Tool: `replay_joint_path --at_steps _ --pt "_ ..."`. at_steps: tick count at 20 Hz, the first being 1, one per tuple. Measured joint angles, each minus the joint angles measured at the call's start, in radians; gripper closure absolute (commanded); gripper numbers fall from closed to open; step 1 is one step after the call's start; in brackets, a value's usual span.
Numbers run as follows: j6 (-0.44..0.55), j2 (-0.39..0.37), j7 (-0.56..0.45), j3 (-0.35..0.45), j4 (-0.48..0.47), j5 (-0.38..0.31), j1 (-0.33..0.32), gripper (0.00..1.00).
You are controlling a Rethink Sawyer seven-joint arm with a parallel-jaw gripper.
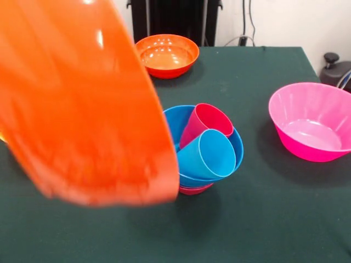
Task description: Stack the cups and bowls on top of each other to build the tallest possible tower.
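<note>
A big orange bowl (77, 104) fills the left half of the front view, blurred and very close to the camera; what holds it is hidden. Behind its right edge stands the tower: a blue bowl (176, 121) on a small red bowl (194, 190). A crimson red cup (205, 121) and a light blue cup (205, 156) lie tilted inside the blue bowl, mouths toward the camera. A second orange bowl (167, 55) sits at the far side of the table. A pink bowl (311, 120) sits at the right. The gripper does not show.
The table has a dark green cloth (258, 219). The robot's black pedestal (175, 19) stands behind the far edge. A dark object (335, 68) sits off the table at the far right.
</note>
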Motion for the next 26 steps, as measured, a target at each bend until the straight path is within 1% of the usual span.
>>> replay_joint_path --at_steps 2,3,6,7,8,9,10,11,13,14,15,16,18,22,25,26 --pt "-0.025 0.037 0.004 -0.045 -0.032 -0.002 0.026 1.0" --pt "-0.055 0.088 0.014 -0.111 -0.074 0.002 0.058 1.0" --pt "-0.091 0.155 0.034 -0.199 -0.127 0.02 0.094 1.0" --pt "-0.113 0.192 0.046 -0.251 -0.154 0.045 0.109 1.0" --pt "-0.149 0.241 0.056 -0.327 -0.182 0.112 0.124 1.0" --pt "-0.183 0.271 0.056 -0.379 -0.19 0.186 0.131 1.0" --pt "-0.207 0.287 0.056 -0.411 -0.189 0.238 0.134 1.0" --pt "-0.255 0.312 0.056 -0.462 -0.182 0.333 0.138 1.0" --pt "-0.357 0.347 0.055 -0.537 -0.158 0.495 0.142 1.0" --pt "-0.453 0.369 0.055 -0.587 -0.13 0.609 0.144 1.0" --pt "-0.476 0.374 0.055 -0.598 -0.122 0.634 0.144 1.0" --pt "-0.523 0.381 0.055 -0.62 -0.107 0.674 0.145 1.0" --pt "-0.662 0.398 0.055 -0.686 -0.058 0.768 0.152 1.0" --pt "-0.787 0.407 0.055 -0.769 -0.001 0.827 0.167 1.0" --pt "-0.837 0.41 0.055 -0.822 0.033 0.856 0.183 1.0" --pt "-0.859 0.411 0.055 -0.852 0.053 0.875 0.196 1.0"
